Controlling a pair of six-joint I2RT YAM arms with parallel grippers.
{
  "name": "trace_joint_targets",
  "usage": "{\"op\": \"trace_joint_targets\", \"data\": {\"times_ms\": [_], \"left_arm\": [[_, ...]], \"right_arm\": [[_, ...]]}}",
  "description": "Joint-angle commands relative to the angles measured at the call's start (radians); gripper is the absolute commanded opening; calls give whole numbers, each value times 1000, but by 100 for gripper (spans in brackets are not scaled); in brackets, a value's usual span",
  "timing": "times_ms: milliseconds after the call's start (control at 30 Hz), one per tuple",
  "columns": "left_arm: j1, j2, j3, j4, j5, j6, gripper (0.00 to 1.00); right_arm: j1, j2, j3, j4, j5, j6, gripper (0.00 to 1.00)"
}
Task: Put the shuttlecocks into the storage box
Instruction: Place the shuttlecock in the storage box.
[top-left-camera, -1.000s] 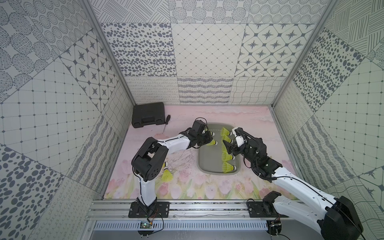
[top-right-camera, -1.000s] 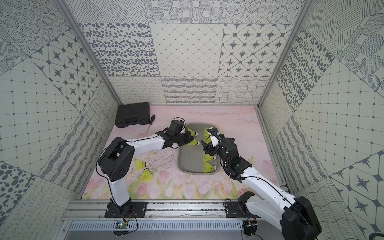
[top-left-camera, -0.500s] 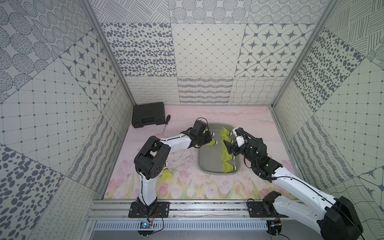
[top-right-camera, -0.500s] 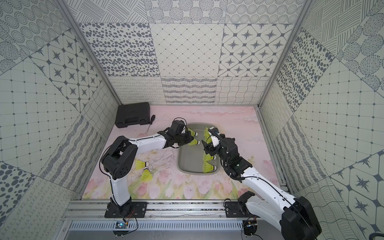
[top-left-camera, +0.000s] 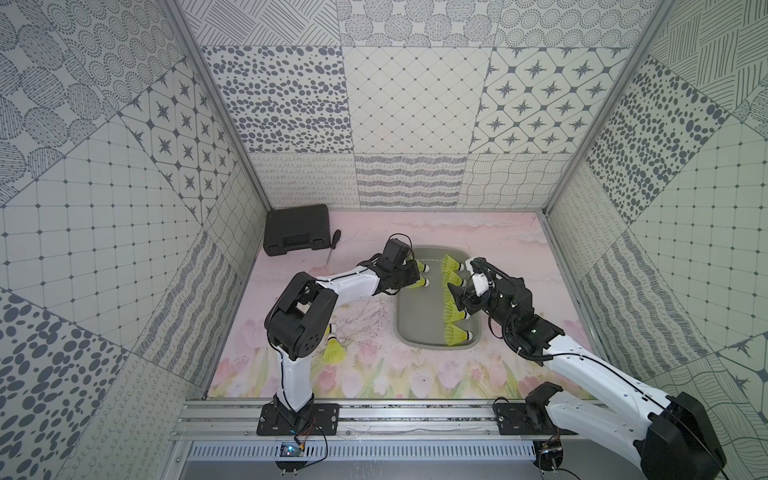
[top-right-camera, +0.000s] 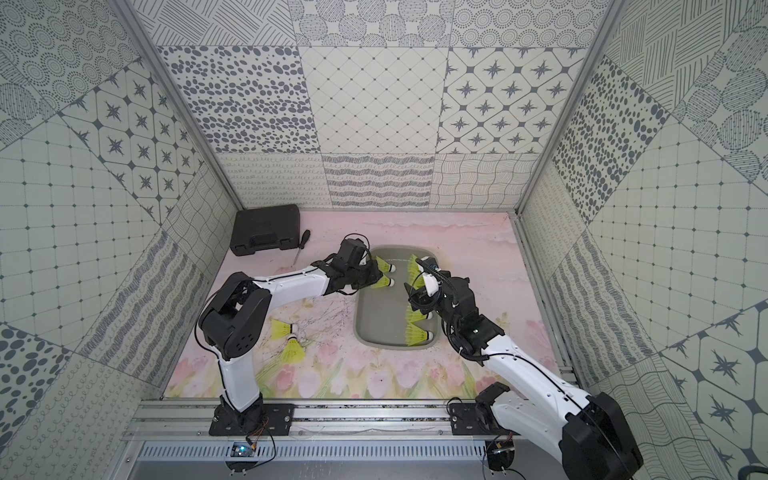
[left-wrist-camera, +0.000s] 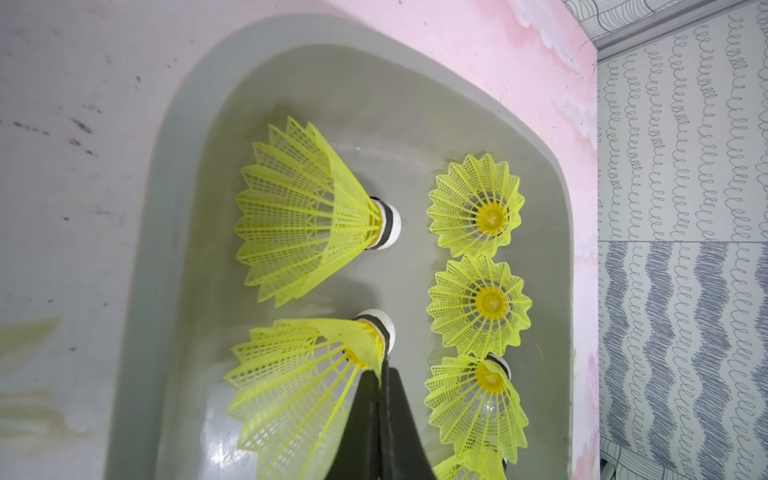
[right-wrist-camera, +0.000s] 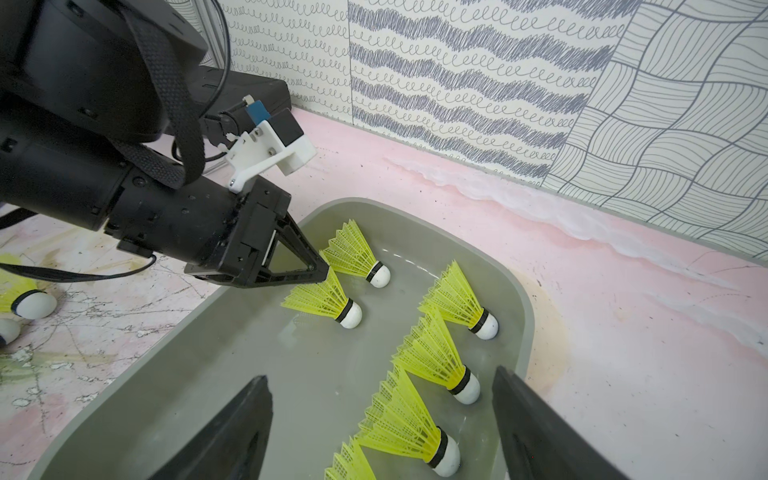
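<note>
Shuttlecocks (top-left-camera: 456, 335) in storage box (top-left-camera: 419, 316), two outside

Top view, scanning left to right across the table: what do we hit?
Black case → screwdriver → left claw, shut on a shuttlecock → right claw, open. Skipped: storage box, which lies under both claws.
</note>
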Motion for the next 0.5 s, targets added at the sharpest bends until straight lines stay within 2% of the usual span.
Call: {"op": "trace_joint_targets", "data": {"times_ms": [0,467], "left_arm": [[17,-21,-12,-34,-25,43,0],[30,20,14,-23,50,35,1]], "right_arm": [[-6,-9,-10,33,1,7,87],[-7,0,-5,33,-1,11,87]]}}
